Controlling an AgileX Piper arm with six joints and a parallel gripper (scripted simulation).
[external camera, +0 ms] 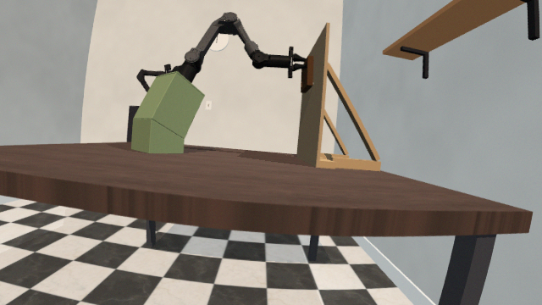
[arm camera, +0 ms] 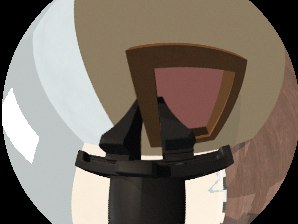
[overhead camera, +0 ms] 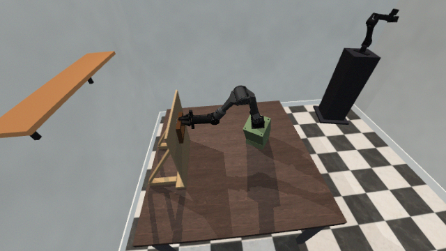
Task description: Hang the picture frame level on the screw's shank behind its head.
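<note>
Top view: gripper (overhead camera: 183, 119), black, fingers narrowly parted and clamped on the picture frame (overhead camera: 180, 127) (brown wood, rectangular), held against the tan upright board (overhead camera: 181, 146) near the bench's left edge; arm rises from a green block base (overhead camera: 266, 130) on the dark wood-grain bench (overhead camera: 244, 195). Exterior view: frame (external camera: 307, 74) flat to the board's (external camera: 313, 123) face, high up; screw hidden. Wrist view: two wedge-shaped fingers pinch the frame's (arm camera: 143, 76) lower-left rail; inner panel dull red.
</note>
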